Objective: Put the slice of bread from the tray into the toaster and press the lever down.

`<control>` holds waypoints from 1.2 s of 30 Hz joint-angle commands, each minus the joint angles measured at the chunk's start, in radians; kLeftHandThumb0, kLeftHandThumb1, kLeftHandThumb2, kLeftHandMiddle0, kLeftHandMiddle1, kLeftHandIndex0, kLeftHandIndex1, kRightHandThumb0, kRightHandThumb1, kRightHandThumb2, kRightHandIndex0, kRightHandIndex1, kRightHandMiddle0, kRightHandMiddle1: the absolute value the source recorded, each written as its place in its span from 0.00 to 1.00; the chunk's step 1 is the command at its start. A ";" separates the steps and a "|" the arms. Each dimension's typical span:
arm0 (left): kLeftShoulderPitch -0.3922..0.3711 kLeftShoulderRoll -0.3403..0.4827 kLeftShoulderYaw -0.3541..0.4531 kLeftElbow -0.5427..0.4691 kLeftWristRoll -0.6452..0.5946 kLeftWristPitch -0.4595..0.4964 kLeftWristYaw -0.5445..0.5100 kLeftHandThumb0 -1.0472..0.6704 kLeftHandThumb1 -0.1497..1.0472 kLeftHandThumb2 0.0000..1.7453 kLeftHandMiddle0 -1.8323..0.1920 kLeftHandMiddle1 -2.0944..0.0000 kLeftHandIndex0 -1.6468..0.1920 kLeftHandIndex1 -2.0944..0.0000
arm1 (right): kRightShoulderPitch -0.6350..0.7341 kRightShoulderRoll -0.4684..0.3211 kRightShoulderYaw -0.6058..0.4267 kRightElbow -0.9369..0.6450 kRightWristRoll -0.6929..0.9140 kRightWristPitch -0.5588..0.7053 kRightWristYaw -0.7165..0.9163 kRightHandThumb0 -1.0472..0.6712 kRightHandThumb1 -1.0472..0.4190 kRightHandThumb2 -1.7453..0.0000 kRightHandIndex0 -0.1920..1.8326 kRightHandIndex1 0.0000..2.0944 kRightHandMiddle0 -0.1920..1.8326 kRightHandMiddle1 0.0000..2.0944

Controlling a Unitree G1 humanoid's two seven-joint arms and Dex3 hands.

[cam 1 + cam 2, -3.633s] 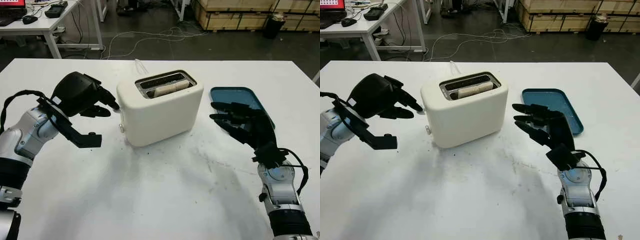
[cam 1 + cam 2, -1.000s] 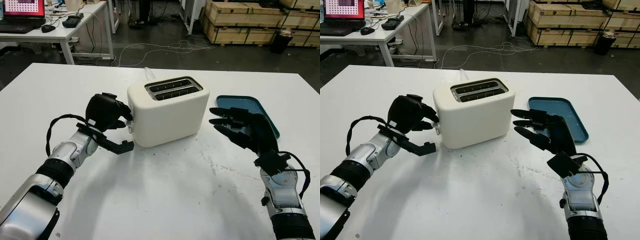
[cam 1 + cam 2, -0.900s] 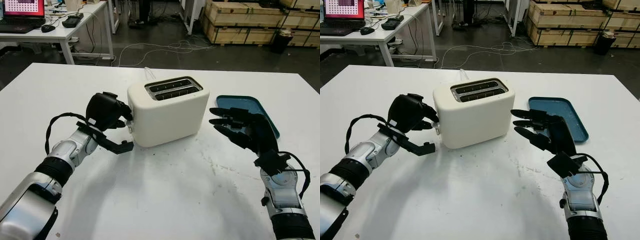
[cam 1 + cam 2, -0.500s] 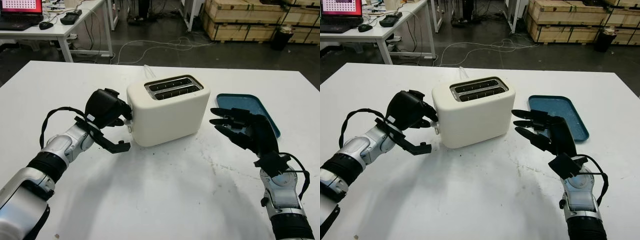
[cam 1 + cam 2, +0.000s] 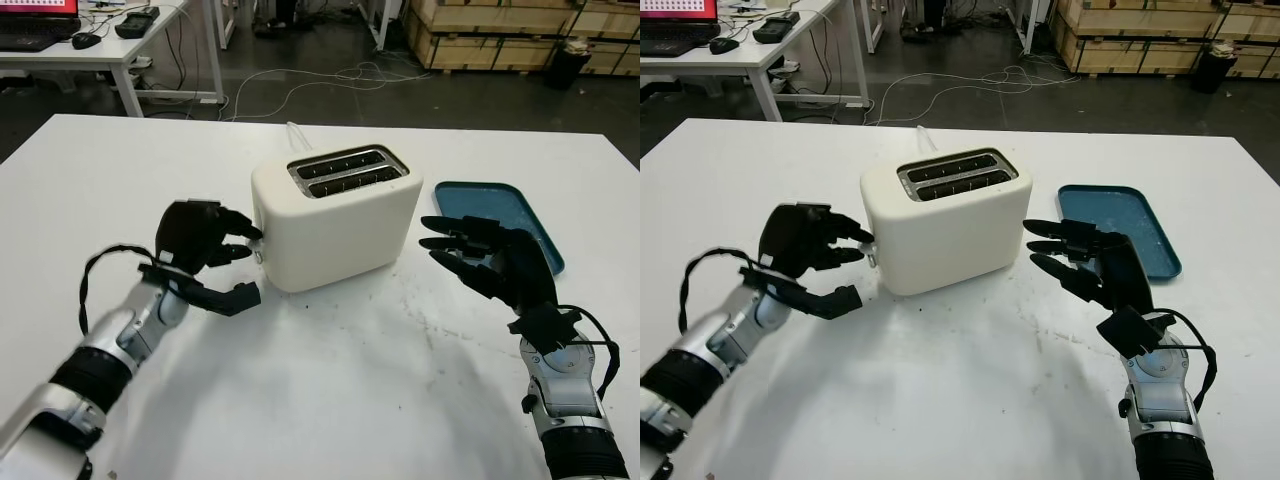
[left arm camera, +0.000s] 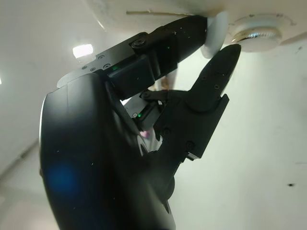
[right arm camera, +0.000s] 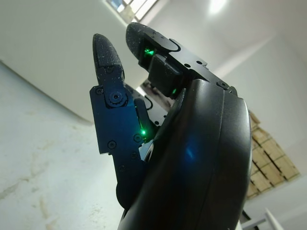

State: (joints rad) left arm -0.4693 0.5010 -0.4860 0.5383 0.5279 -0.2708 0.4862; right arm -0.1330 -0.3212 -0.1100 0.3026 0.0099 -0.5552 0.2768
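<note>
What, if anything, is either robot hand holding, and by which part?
Nothing is grasped. The left hand has fingertips at the toaster's lever; the right hand is open.

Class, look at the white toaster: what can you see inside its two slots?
Inside the toaster, the slots show only dark metal guides; no bread top is visible. Anything lower is hidden by the walls.

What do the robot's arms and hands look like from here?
Both hands, left hand and right hand, are matte black with three segmented fingers. The forearms are silver metal with black ribbed bands, each with a black cable looping by the wrist. Small green lights glow inside both hands.
</note>
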 commanded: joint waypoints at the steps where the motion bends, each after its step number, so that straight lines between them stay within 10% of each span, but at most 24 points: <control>1: 0.073 -0.247 -0.201 0.032 0.039 -0.082 -0.203 0.44 0.82 0.00 0.44 0.39 0.19 1.00 | -0.012 0.001 -0.002 0.022 0.003 -0.004 -0.009 0.35 0.09 0.97 0.62 0.06 0.57 0.00; 18: -0.021 -0.125 -0.184 -0.097 0.099 -0.090 -0.232 0.45 0.79 0.00 0.42 0.47 0.19 0.99 | -0.017 -0.002 0.001 0.012 -0.003 0.008 -0.011 0.35 0.09 0.96 0.62 0.07 0.58 0.00; 25: -0.032 -0.011 -0.122 -0.567 0.109 0.159 -0.537 0.41 0.74 0.00 0.37 0.39 0.15 0.97 | -0.019 0.000 0.001 0.007 -0.013 0.006 -0.020 0.34 0.09 0.95 0.61 0.07 0.58 0.00; 31: -0.006 -0.162 -0.262 -0.268 0.154 0.341 -0.782 0.48 0.68 0.00 0.36 0.60 0.17 0.99 | -0.011 -0.002 -0.002 0.000 -0.006 0.028 -0.019 0.34 0.09 0.96 0.61 0.07 0.58 0.00; 36: -0.006 -0.180 -0.247 -0.284 0.158 0.389 -0.810 0.50 0.74 0.00 0.44 0.41 0.18 1.00 | -0.016 0.002 0.004 0.007 -0.007 0.015 -0.015 0.32 0.09 0.95 0.61 0.07 0.58 0.00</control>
State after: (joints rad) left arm -0.5587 0.5220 -0.4957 0.2145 0.7012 0.1883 -0.1197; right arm -0.1338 -0.3213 -0.1097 0.3088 0.0092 -0.5542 0.2765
